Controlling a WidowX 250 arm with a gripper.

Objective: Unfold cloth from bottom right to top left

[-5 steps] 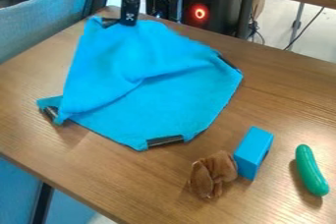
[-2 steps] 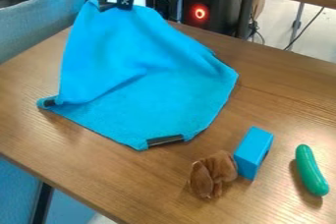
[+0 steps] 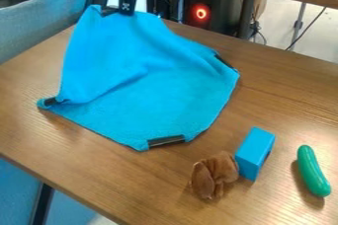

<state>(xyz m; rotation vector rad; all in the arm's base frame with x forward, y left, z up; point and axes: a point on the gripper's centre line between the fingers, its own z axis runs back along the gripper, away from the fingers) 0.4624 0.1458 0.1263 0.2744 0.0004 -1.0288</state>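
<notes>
Gripper [image 3: 127, 12], closed on one blue cloth [image 3: 151, 86] at the far-left corner of one counter [image 3: 72, 155]. The cloth, roughly as wide as long, points its raised peak there, spreading nearward below the gripper. Rightward: one brown plush, one blue block [image 3: 253, 154], one green cucumber [image 3: 312, 170].

Matt cloth [image 3: 165, 91]; wooden table [image 3: 86, 155]; glossy, perhaps plastic cucumber [image 3: 312, 169].
</notes>
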